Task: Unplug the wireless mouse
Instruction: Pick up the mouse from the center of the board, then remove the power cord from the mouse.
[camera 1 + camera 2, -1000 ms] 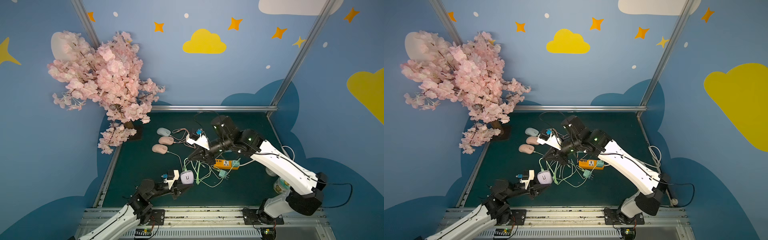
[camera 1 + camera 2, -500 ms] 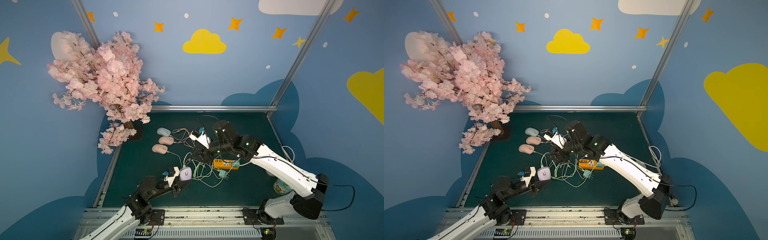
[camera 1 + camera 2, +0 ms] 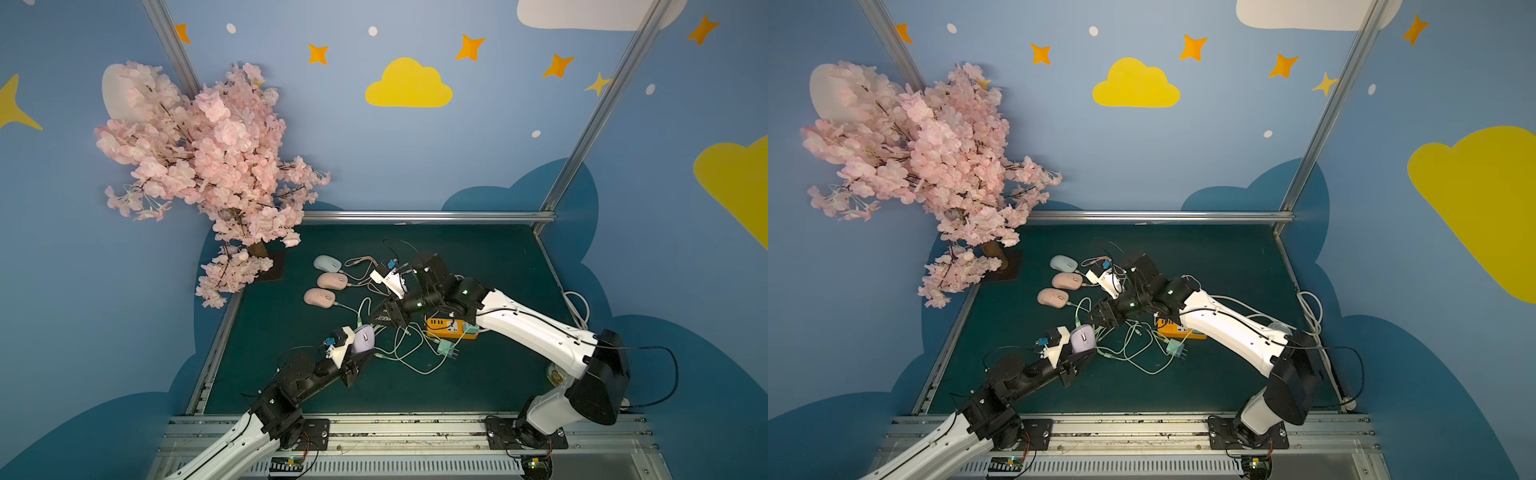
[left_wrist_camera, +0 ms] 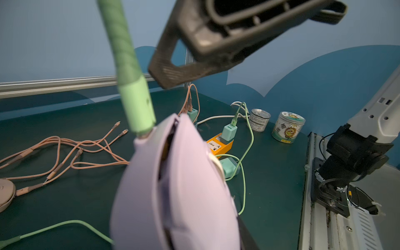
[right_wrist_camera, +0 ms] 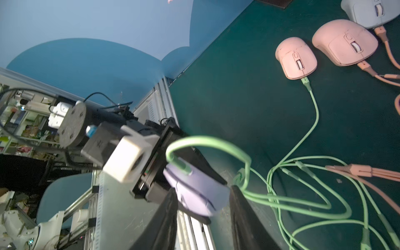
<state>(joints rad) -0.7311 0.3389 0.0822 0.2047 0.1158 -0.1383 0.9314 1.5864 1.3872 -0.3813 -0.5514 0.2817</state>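
Jaws of the left gripper (image 3: 360, 358) clamp the lilac wireless mouse (image 3: 363, 338), held above the green mat (image 3: 457, 386) near left of centre. Green cable (image 5: 207, 142) is plugged into its front. Right gripper (image 3: 380, 322), just beyond, stands part open, gripping nothing. Orange power strip (image 3: 451, 328) lies farther right.

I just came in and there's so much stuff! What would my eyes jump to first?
Probably the big pink blossom tree in the far left corner. Next, the lilac mouse held up in the left hand, a green cable plugged into its front, with the right hand open just beyond it. Nearby, a tangle of cables lies beside an orange power strip.
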